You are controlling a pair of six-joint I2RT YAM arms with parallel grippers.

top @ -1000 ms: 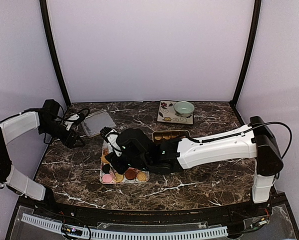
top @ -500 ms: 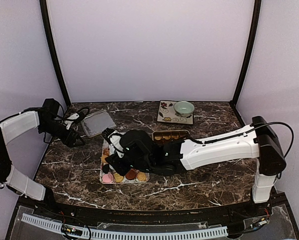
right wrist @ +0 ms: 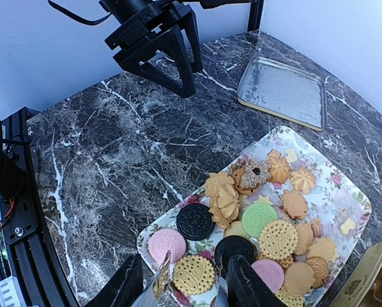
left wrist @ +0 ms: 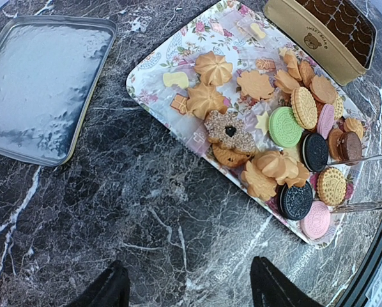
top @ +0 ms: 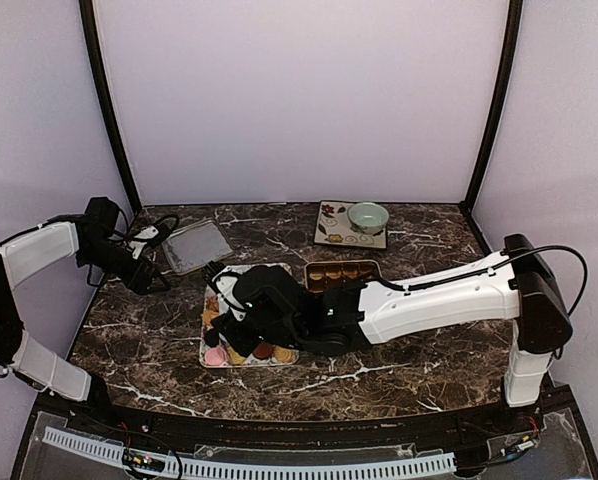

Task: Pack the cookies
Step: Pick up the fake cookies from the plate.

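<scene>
Top view. Dark marble table [top: 399,365] with white veins; lilac walls [top: 299,100], black corner posts [top: 104,100]. Flowery tray [top: 203,350] left of centre, cookies [top: 219,355] on it. Gold tin [top: 341,270] just beside its far right corner, tan pieces inside. Silver pan [top: 194,245] far left, bare. Small tray [top: 329,232] with green bowl [top: 368,215] at the back. Right gripper [top: 222,338] over the flowery tray's near end. Left gripper [top: 155,285] over bare marble, apart from it.

Left wrist. Left fingers [left wrist: 111,291] wide apart, nothing between. Cookies: tan rosettes and leaf shapes, plus green, pink and dark discs. Thin metal tongs [left wrist: 370,157] reach in, arms apart, straddling a tan disc; contact unclear.

Right wrist. Right fingers [right wrist: 242,288] part-closed, gripping the tongs; the tips hang above a tan ridged disc at the tray's near edge.
</scene>
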